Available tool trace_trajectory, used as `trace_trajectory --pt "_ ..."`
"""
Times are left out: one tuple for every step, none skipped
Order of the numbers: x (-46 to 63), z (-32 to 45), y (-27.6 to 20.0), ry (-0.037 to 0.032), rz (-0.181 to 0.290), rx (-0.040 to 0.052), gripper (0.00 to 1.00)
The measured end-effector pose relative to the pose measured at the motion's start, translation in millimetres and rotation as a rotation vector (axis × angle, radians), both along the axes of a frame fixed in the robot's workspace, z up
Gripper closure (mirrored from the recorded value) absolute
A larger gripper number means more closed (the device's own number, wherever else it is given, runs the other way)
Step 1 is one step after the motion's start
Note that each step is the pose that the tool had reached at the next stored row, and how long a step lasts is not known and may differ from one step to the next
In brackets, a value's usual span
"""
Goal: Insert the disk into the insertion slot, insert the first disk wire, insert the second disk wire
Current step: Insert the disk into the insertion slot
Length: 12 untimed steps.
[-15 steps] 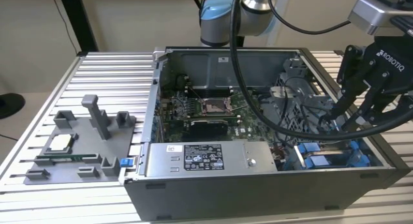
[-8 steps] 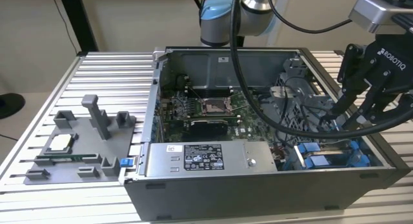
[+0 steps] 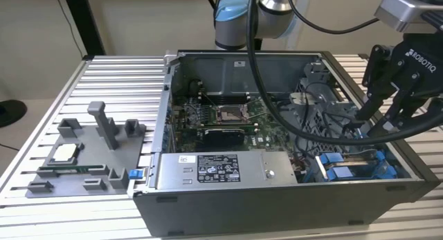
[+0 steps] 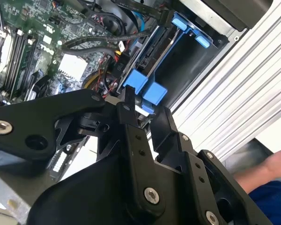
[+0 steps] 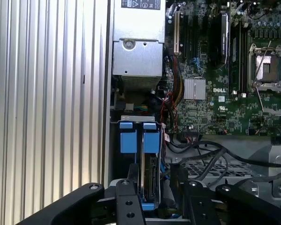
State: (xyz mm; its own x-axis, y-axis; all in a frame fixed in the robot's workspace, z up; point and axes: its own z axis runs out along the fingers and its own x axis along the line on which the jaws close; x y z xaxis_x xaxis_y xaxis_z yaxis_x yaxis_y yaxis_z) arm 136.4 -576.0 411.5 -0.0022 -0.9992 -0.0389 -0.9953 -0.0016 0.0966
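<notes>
The tool (image 3: pixel 370 124) hangs with its jaws well apart, apparently gripping nothing. A crooked squeeze could tilt the disk (image 5: pixel 149 180) in the slot (image 5: pixel 131 119), and the loose black cables (image 5: pixel 201 146) beside one finger might snag. In the exterior view the disk stands on edge at the tool's seven o'clock. In the first wrist view it stands between the fingers.

The disk (image 5: pixel 149 176), silver-grey in its bright blue carrier, stands on edge inside the insertion slot (image 5: pixel 131 118), a grey sheet-metal bay just beside the power-supply box (image 5: pixel 138 51).
</notes>
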Motion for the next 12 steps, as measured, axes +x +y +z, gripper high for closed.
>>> trace_trajectory --pt "0.0 0.0 0.4 -0.0002 0.0 0.0001 0.0" --pt "0.0 0.0 0.9 -0.0004 0.0 0.0 0.0" --pt "0.0 0.0 1.4 -0.0008 0.0 0.0 0.0" --pt "0.1 0.0 2.1 -0.0011 0.0 -0.0001 0.0" --pt "0.1 0.0 2.8 -0.0014 0.0 0.0 0.0" --pt "0.1 0.0 3.7 -0.0016 0.0 0.0 0.0" --pt "0.1 0.0 4.6 -0.0017 0.0 0.0 0.0" --pt "0.0 -0.1 5.6 -0.0019 0.0 0.0001 0.0" --pt "0.0 0.0 6.5 -0.002 0.0 0.0001 0.0" --pt "0.1 -0.1 7.2 -0.0022 0.0 0.0001 0.0" --pt "0.1 -0.1 8.0 -0.0024 0.0 0.0001 0.0" --pt "0.2 0.0 8.8 -0.0026 0.0 0.0001 0.0"
